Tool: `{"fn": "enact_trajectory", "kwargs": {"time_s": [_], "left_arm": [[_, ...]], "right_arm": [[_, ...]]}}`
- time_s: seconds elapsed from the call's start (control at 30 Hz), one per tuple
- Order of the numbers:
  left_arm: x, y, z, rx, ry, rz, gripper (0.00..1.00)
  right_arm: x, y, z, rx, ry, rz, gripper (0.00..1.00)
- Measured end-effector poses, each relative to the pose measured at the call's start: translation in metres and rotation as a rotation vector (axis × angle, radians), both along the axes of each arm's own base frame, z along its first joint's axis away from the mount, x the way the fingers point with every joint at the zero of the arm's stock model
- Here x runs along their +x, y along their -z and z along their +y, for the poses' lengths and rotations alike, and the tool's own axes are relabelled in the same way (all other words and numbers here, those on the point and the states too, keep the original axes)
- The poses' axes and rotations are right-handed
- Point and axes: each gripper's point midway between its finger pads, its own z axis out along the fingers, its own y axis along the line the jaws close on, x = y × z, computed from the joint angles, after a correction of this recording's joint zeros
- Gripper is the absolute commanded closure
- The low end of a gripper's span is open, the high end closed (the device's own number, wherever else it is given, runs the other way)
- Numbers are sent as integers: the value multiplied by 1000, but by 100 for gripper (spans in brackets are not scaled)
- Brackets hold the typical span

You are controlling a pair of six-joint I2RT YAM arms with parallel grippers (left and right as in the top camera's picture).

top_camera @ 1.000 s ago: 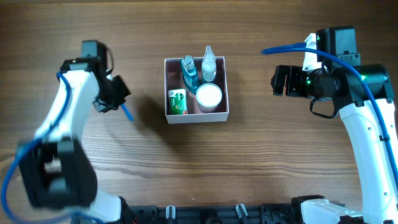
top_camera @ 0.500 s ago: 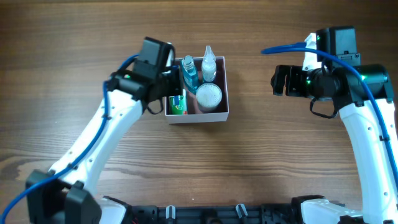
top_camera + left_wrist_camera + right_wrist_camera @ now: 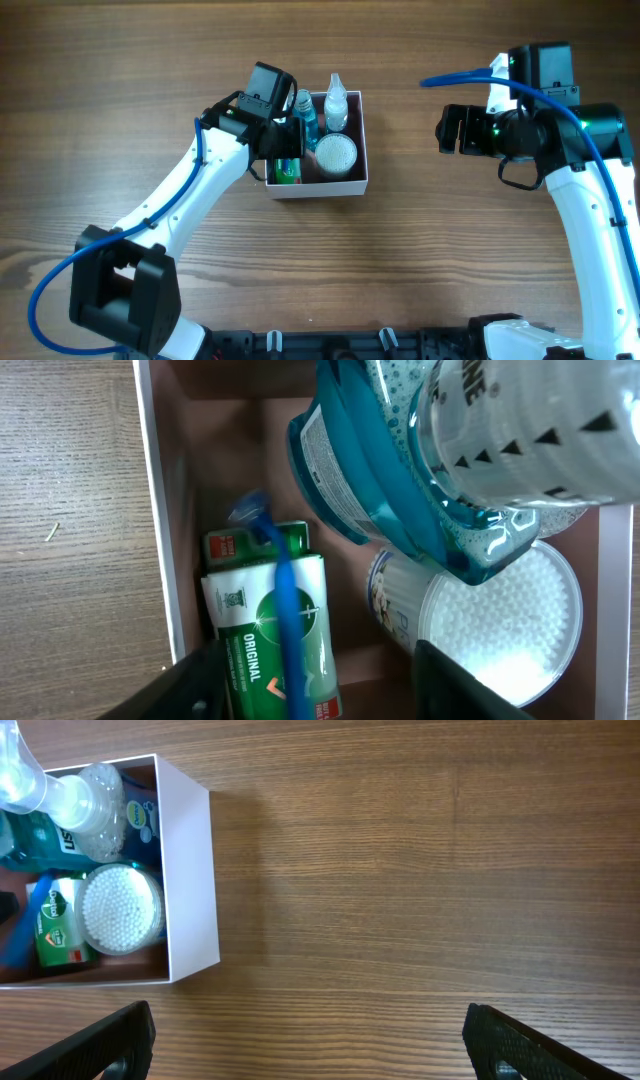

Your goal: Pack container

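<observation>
The container, a square white box with a pink inside, stands mid-table. In it are a green and white soap box, a blue bottle, a clear bottle and a round white-lidded jar. A thin blue stick is dropping above the soap box. My left gripper hovers over the container's left side, open. Its fingers stand on either side of the stick, clear of it. My right gripper is open over bare wood, to the right of the container.
The table is dark wood. The blue and clear bottles stand tall at the container's far side, right beside my left gripper. My right gripper has only wood beneath it.
My left arm has swung in from the table's left to over the container, bringing the blue stick. Its jaws have opened and the stick is now falling into the container. The right arm is still.
</observation>
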Motion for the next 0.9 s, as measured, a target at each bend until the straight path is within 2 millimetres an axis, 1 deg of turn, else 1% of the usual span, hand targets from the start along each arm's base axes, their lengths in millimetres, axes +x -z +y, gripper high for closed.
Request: {"fn": "enact_trajectory", "kwargs": {"time_s": [0.13, 0.2, 0.33, 0.43, 0.5, 0.6, 0.63, 0.73, 0.8, 0.87, 0.9], "left_arm": [[1, 0, 3, 0, -7, 1, 31], [1, 1, 7, 3, -17, 9, 28], [-4, 3, 22, 18, -47, 45, 25], [-6, -3, 40, 22, -88, 57, 22], [-3, -13, 54, 13, -126, 36, 20], [6, -32, 83, -5, -204, -18, 5], [11, -39, 95, -12, -238, -44, 0], [27, -53, 131, -26, -335, -117, 0], [34, -57, 152, -27, -392, -145, 0], [39, -59, 168, -26, -431, -168, 0], [41, -61, 173, -27, -443, -179, 0]], "right_arm": [[0, 0, 0, 0, 0, 0, 0], [0, 0, 0, 0, 0, 0, 0], [0, 0, 0, -4, -8, -2, 0], [3, -2, 0, -6, -16, -17, 0], [10, -5, 1, -5, -20, -46, 0], [25, -14, 5, 5, -43, -121, 1], [33, -20, 7, 12, -53, -164, 0], [59, -41, 13, 25, -77, -302, 0], [73, -56, 15, 31, -83, -386, 0], [83, -66, 16, 32, -89, -443, 0], [85, -67, 17, 31, -92, -454, 0]]}}
